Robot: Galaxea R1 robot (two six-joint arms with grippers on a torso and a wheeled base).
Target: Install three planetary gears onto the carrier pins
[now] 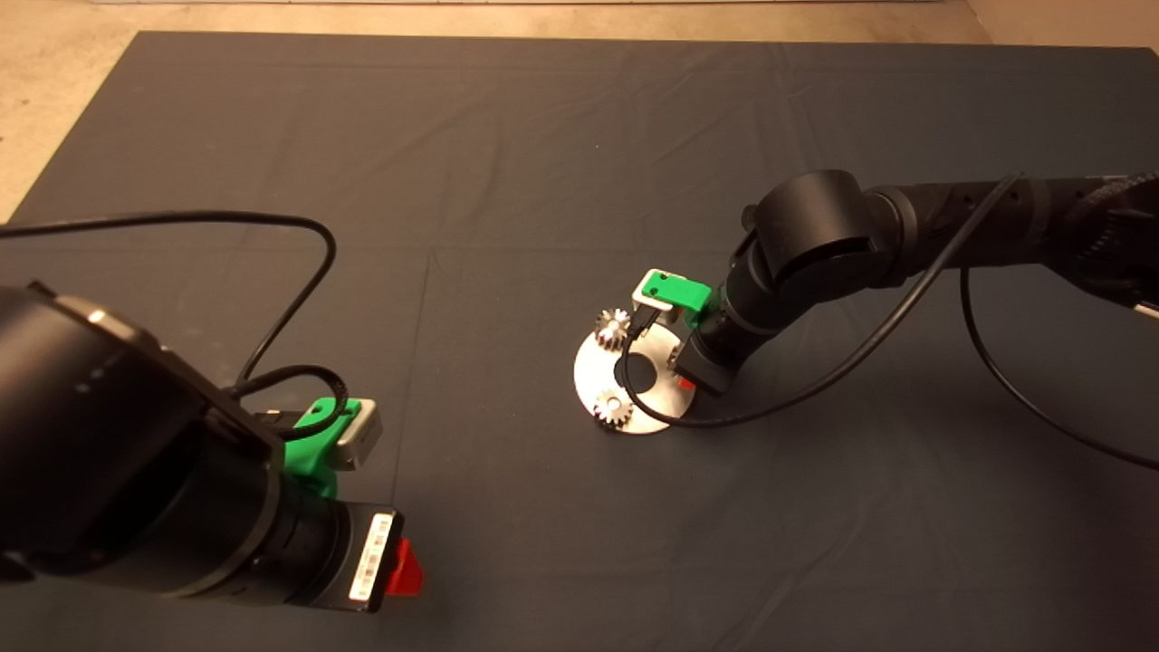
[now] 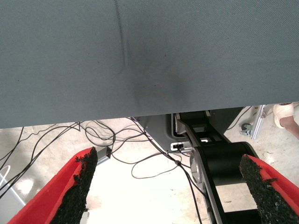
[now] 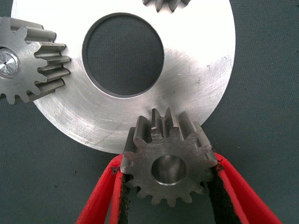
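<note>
A creased dark mat covers the table, pale concrete floor beyond its edges.

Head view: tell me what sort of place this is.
Probably a robotics lab bench: a dark mat over a bare floor, loose cables underneath, and a metal disc with gears for practice.

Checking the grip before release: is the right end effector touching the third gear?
Touching. The right wrist view shows the right end effector with both black pads pressed against the teeth of the third gear at the disc edge.
</note>
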